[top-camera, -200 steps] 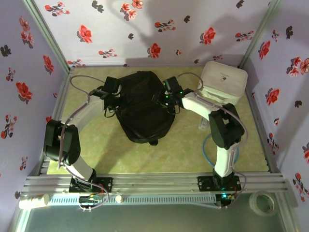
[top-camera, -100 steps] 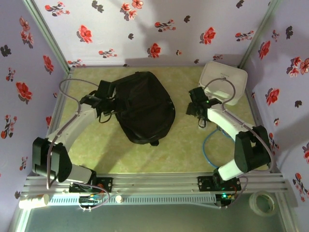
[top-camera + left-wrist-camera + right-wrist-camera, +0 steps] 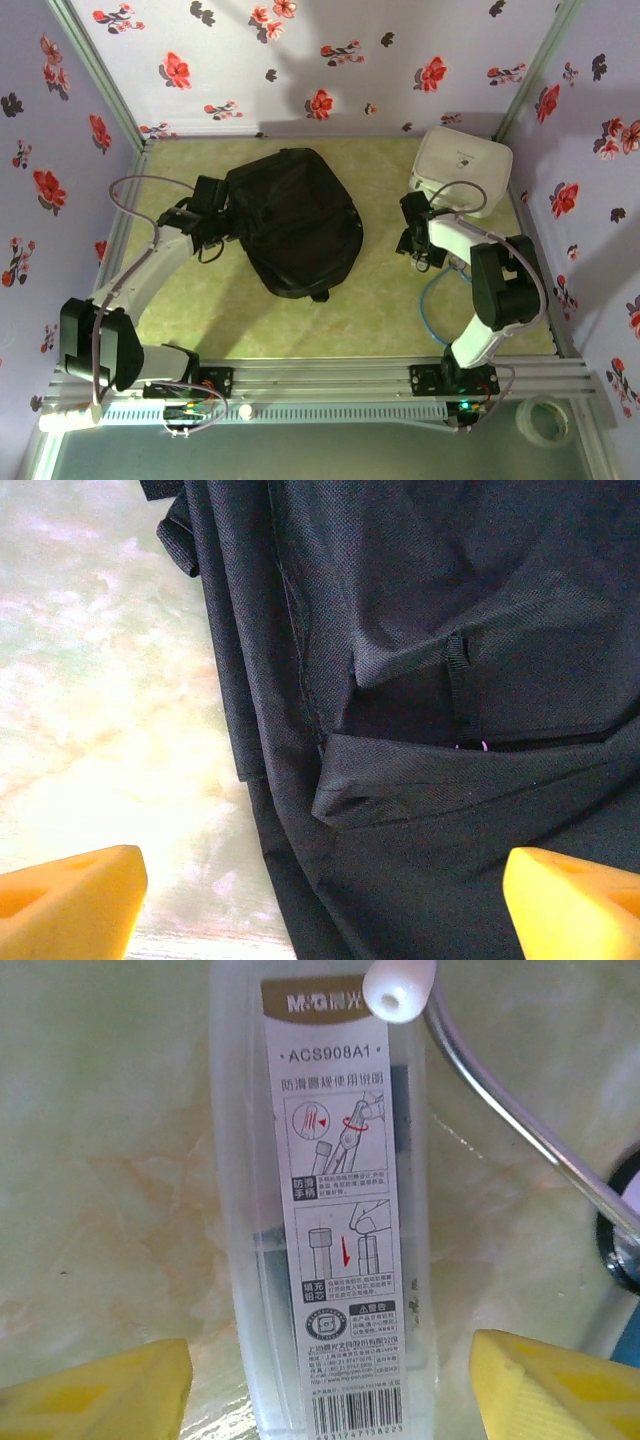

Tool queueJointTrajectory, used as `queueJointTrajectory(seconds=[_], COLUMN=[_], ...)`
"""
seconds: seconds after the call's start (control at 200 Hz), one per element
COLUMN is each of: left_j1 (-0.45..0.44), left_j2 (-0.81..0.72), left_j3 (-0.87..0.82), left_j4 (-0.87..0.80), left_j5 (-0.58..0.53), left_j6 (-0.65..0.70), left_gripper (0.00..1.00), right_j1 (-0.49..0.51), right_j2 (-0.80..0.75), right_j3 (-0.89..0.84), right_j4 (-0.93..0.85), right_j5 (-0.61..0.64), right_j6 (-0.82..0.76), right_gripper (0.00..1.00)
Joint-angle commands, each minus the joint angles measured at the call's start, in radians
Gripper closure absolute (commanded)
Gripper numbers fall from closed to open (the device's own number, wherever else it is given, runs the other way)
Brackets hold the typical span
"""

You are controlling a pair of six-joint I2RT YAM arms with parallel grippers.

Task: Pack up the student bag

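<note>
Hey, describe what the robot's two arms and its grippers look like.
The left arm and right arm have white rounded links, black joints and thin grey cables looping alongside. The left gripper and right gripper are black; left fingers are orange wedges, right fingers yellow wedges.

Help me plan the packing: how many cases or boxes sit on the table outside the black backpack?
2. A white zip case in the far right corner, and a clear plastic box flat on the table under the right hand. Smaller ones may be hidden from view.
</note>
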Motion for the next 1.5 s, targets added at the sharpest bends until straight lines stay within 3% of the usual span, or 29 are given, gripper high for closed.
queueJointTrajectory(seconds=[0.0,0.23,0.385,0.68,1.01,1.24,1.495], left_j1=[0.007,-0.003,-0.058,-0.282,-0.467,-0.475,-0.391], left_j2=[-0.020,-0.004,0.030,0.189,0.417,0.382,0.241], left_j3=[-0.021,-0.082,-0.146,-0.162,0.004,0.120,0.249], left_j4=[0.019,0.097,0.216,0.393,0.464,0.311,0.035], left_j5=[-0.003,0.080,0.138,0.141,0.187,0.152,0.131], left_j6=[-0.014,-0.042,-0.113,-0.212,-0.172,-0.048,0.148], left_gripper=[0.06,0.05,0.05,0.07,0.08,0.09,0.11], right_j1=[-0.014,-0.016,-0.005,0.046,0.059,0.062,0.077], right_j2=[0.032,0.042,0.009,-0.127,-0.253,-0.284,-0.296], right_j3=[-0.020,-0.020,-0.010,0.040,0.082,0.100,0.101], right_j4=[0.024,0.029,0.037,0.060,0.105,0.121,0.143], right_j5=[-0.024,-0.024,-0.052,-0.162,-0.246,-0.266,-0.300], right_j6=[0.030,0.012,0.001,-0.009,-0.013,-0.029,-0.077], right_gripper=[0.32,0.50,0.51,0.49,0.48,0.47,0.48])
